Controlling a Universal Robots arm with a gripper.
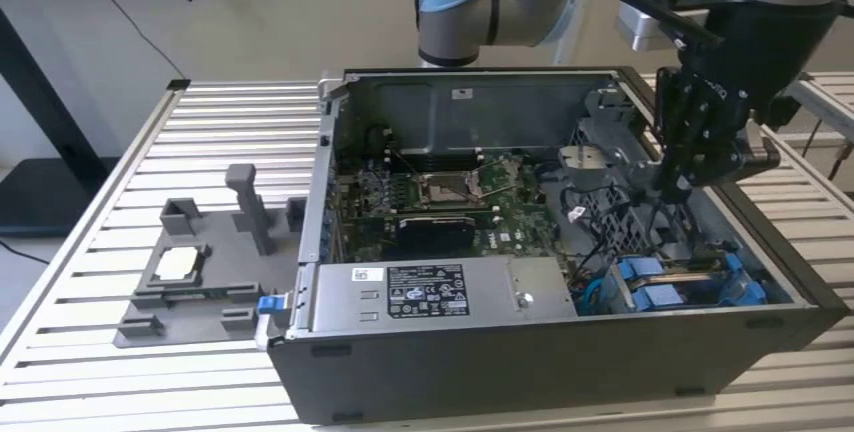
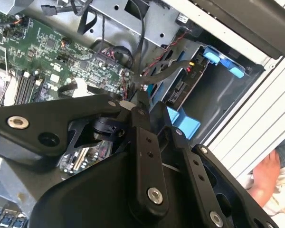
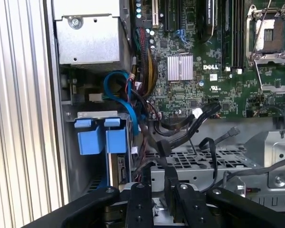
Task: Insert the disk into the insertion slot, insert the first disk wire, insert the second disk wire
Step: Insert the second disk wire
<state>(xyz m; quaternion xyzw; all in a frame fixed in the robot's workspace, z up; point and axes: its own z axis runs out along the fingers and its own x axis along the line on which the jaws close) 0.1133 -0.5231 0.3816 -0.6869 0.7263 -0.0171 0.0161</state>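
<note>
My jaws are clamped on a black wire (image 3: 169, 173) inside the computer case (image 1: 534, 372). Near them, the disk (image 2: 180, 92) sits in the insertion slot (image 1: 681, 282), toward the desk's (image 1: 214, 122) edge on the exterior view's right.

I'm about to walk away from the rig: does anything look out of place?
A person's hand sits close beside the table's edge, near the open computer case. Inside, loose black wires sprawl untidily near the claw.
</note>
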